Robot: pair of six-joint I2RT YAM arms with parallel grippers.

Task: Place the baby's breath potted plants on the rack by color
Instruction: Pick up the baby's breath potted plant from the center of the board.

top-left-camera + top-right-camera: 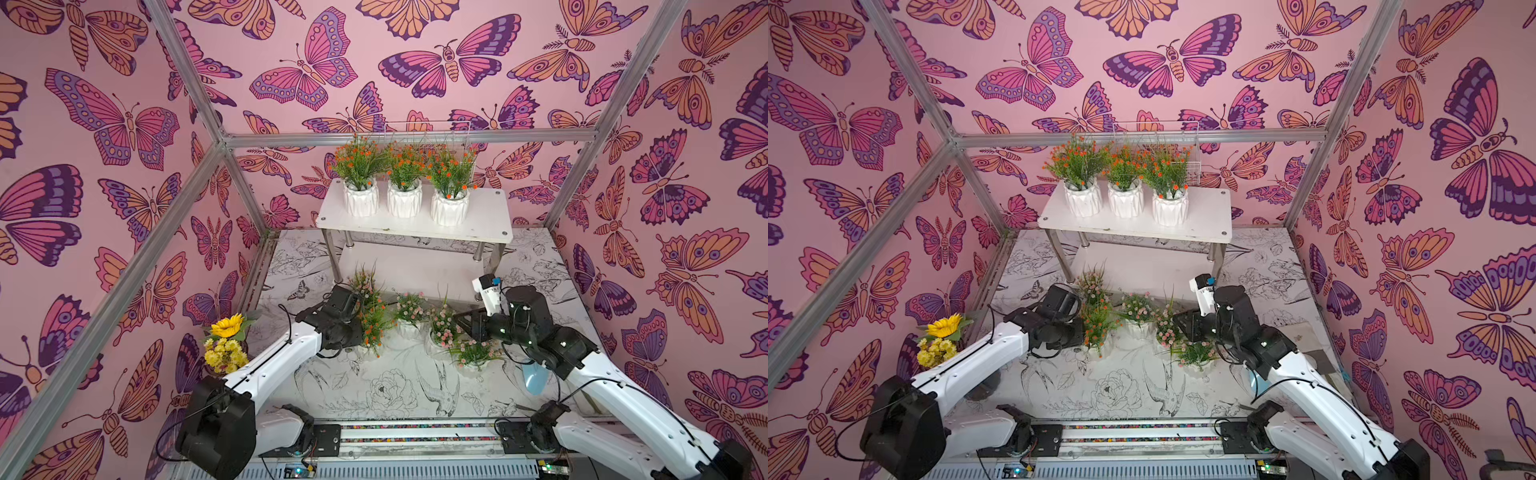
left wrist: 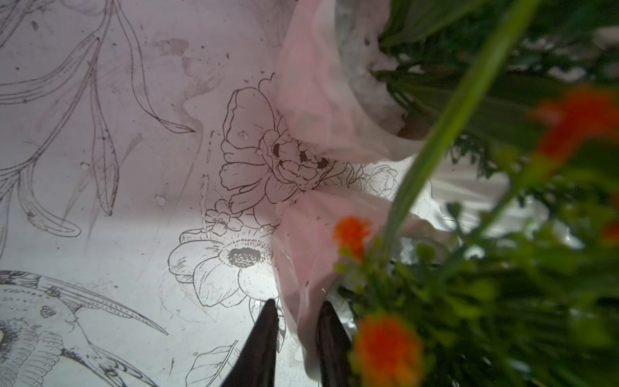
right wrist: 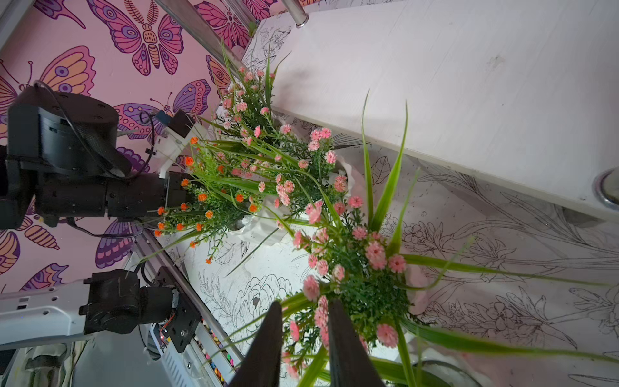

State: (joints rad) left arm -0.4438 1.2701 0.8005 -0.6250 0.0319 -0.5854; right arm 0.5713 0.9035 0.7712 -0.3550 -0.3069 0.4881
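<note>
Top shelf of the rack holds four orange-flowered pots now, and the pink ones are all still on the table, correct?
Not four. Both top views show three orange-flowered pots on the rack's top shelf; the fourth orange pot is down on the table. The pink ones are still on the table.

Lab test cell: aluminium frame [image 1: 409, 137], butterfly-print walls [image 1: 104, 124].

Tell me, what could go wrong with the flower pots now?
1. The left gripper has its open fingers around only the thin rim of the orange-flowered pot, so it might slip or tip when lifted.
2. Its sprigs seem to mingle with the pink-flowered pots crowded beside it; lifting could drag one over.
3. The rack's top shelf has one free spot, right beside three orange pots; a bump might knock them.
</note>
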